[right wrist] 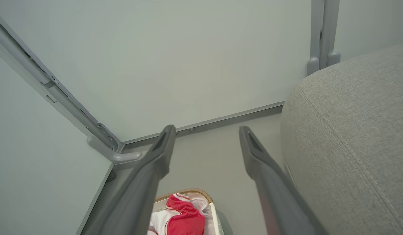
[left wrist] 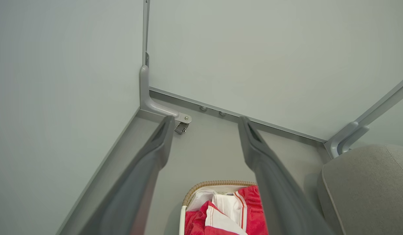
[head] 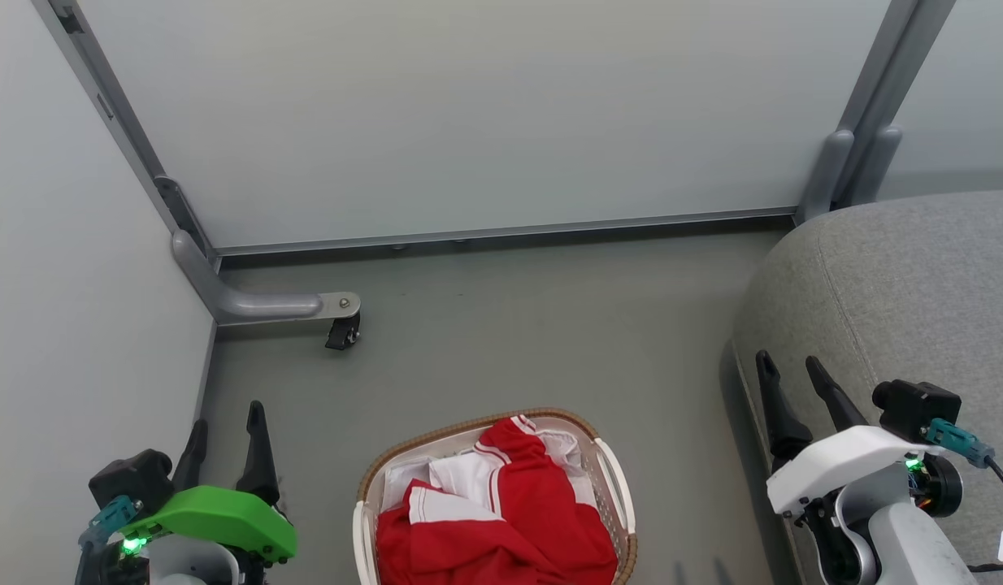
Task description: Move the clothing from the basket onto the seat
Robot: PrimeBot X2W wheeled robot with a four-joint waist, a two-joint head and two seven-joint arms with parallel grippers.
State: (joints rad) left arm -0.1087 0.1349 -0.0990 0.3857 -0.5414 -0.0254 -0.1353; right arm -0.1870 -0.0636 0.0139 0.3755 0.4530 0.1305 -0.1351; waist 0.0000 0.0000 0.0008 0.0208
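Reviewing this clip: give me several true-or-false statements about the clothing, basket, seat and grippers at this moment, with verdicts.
1. The red clothing lies in the basket. True.
2. The left gripper holds a garment. False: it is open and holds nothing, beside the basket.
3. The seat stands to the robot's right of the basket. True.
4. The right gripper is shut. False: its fingers stand apart, over the seat's edge.
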